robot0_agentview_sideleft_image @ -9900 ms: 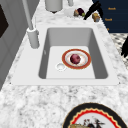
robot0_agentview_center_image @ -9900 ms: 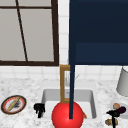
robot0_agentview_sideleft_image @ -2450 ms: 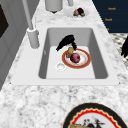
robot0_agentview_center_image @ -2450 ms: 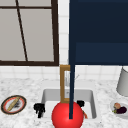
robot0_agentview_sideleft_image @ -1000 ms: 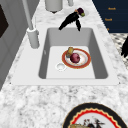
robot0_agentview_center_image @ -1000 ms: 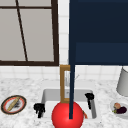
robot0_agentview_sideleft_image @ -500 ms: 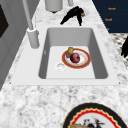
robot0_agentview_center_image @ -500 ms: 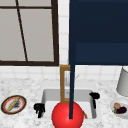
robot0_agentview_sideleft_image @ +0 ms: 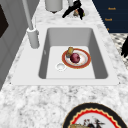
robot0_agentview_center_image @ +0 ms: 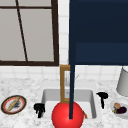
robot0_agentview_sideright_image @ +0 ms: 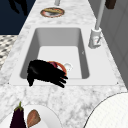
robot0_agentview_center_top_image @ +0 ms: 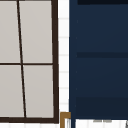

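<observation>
Right hand (robot0_agentview_center_image: 102,96) hovers empty, fingers relaxed, between sink (robot0_agentview_center_image: 93,100) and eggplant plate (robot0_agentview_center_image: 112,107); next: reach down, grasp eggplant (robot0_agentview_center_image: 121,110). Left hand (robot0_agentview_center_image: 39,108) idle.

Front and both side cameras share the sink (robot0_agentview_sideleft_image: 75,37); upper faces the window (robot0_agentview_center_top_image: 27,60).

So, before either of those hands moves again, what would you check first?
1. Right hand empty, fingers straight: ok.
2. Right hand clear of the sink rim: ok.
3. Plate flat in the sink, red round food on it: ok.
4. Eggplant resting on its counter plate: ok.
5. Left hand hanging apart from the left plate: ok.
</observation>
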